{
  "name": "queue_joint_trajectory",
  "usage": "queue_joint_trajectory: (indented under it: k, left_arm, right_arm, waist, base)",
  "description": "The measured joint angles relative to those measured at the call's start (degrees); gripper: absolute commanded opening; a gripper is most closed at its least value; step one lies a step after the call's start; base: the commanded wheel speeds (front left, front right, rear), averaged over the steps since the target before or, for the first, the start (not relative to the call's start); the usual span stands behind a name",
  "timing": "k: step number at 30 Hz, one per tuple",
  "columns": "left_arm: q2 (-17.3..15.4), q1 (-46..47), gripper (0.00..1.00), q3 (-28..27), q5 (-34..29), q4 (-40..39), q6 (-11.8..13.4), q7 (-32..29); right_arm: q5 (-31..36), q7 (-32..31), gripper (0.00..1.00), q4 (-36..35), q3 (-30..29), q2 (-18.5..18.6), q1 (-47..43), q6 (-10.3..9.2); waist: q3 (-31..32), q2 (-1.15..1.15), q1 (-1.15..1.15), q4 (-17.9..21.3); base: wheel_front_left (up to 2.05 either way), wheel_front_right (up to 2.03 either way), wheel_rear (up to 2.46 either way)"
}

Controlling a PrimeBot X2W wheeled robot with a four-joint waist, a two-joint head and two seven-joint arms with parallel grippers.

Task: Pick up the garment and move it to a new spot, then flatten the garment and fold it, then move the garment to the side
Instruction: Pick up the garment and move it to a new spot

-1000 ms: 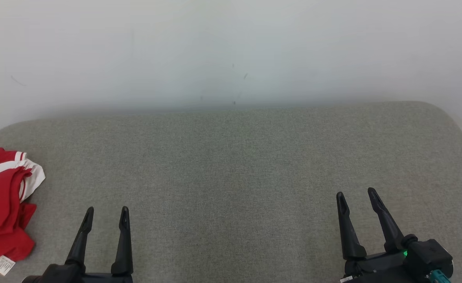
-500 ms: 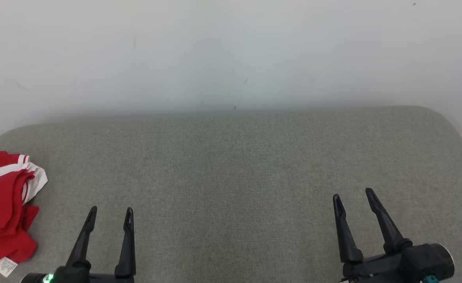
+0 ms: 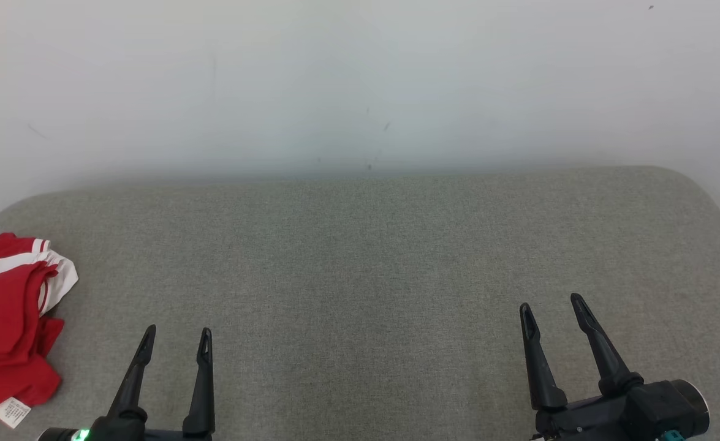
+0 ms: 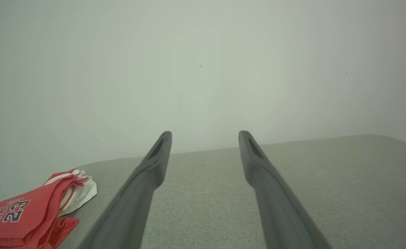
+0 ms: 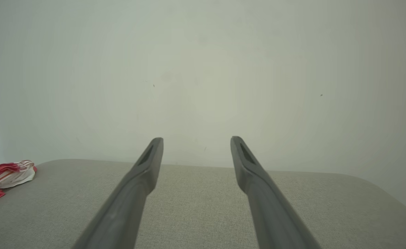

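garment (image 3: 10, 331) lies left of your left hand (image 3: 177, 334), nearer than right hand (image 3: 550, 303); both wide, empty.

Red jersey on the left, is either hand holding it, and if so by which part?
Nothing is held. The left hand and right hand are open and empty; the red jersey lies apart on the grey cushion, untouched.

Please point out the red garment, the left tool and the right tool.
red garment (image 3: 13, 318), head view, on its red front panel.
left tool (image 3: 177, 334), head view, midway between its fingertips.
right tool (image 3: 551, 304), head view, midway between its fingertips.
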State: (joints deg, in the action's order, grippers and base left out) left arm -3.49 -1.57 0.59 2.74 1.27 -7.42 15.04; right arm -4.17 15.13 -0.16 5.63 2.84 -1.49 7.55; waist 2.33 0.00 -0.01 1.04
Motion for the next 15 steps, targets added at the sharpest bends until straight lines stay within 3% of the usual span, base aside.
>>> queue_joint_trajectory:
  k: [15]
  left_arm:
    - [0.04,-1.62,1.0,-1.97,-0.23,-0.55,-0.08,0.0]
  right_arm:
    - [-0.12,0.0,1.0,0.15,1.52,0.01,-0.97,0.0]
  waist:
    - [-0.17,0.0,0.01,-4.01]
  base:
    - [0.0,0.0,0.0]
